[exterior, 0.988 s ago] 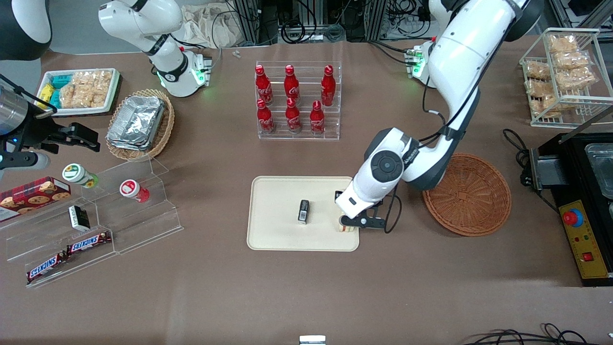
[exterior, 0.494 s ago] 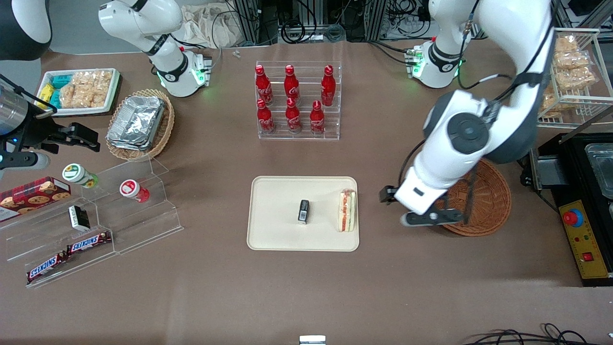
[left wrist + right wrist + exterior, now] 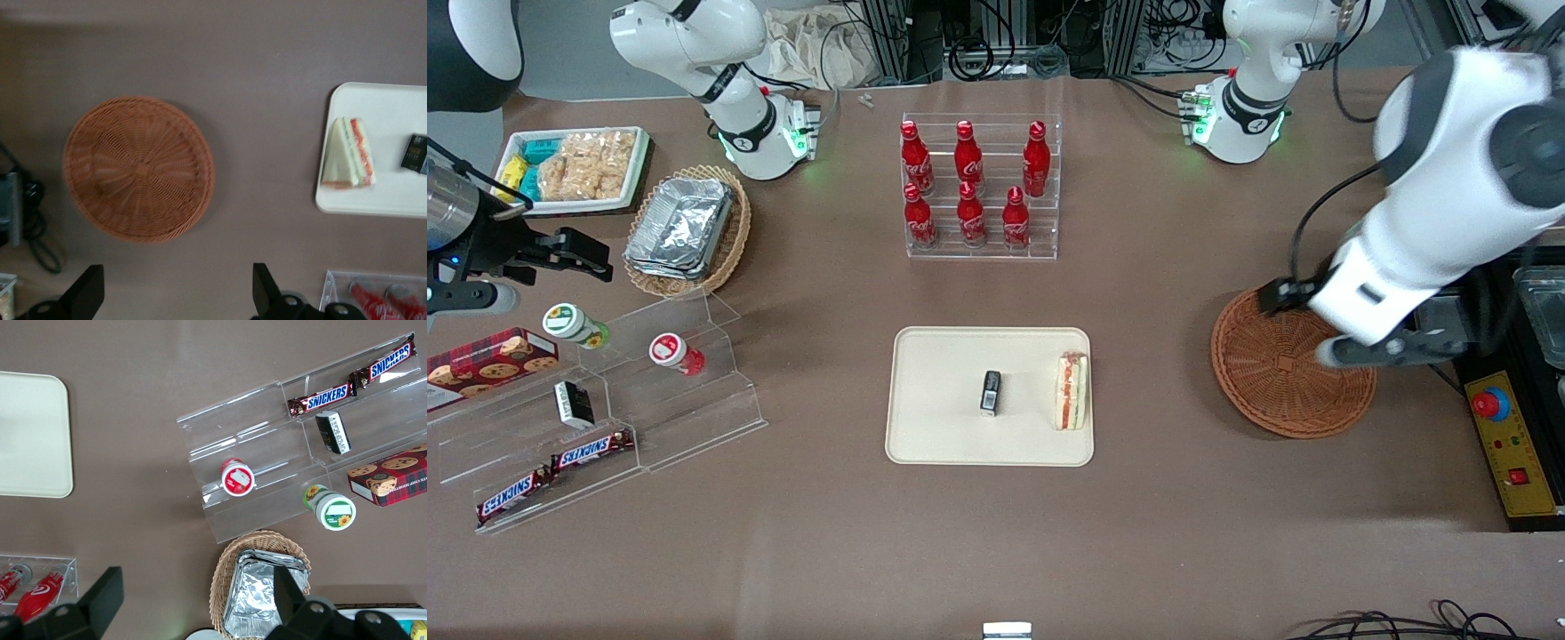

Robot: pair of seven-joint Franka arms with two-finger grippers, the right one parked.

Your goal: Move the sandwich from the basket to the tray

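Note:
The sandwich point(image 3: 1071, 403) point(image 3: 347, 155), a pale wedge with red filling, lies on the cream tray point(image 3: 934, 436) point(image 3: 400, 200) at the tray's edge nearest the basket. The reddish-brown woven basket point(image 3: 1272, 391) point(image 3: 137, 170) has nothing in it. My left gripper point(image 3: 1383, 349) point(image 3: 175, 268) hangs high over the basket's rim toward the working arm's end of the table, well apart from the sandwich. It is open, with only bare table between its fingers point(image 3: 90, 287).
A small black packet point(image 3: 991, 393) lies mid-tray. A clear rack of red cola bottles point(image 3: 978, 187) stands farther from the camera. A black box with a red button point(image 3: 1494, 404) flanks the basket, a wire snack rack point(image 3: 1467, 142) above it. Acrylic shelves point(image 3: 605, 418) stand toward the parked arm's end.
A second ago my gripper was down on the sandwich at the tray. It has let go, risen and swung over the basket toward the working arm's end; the sandwich stays on the tray.

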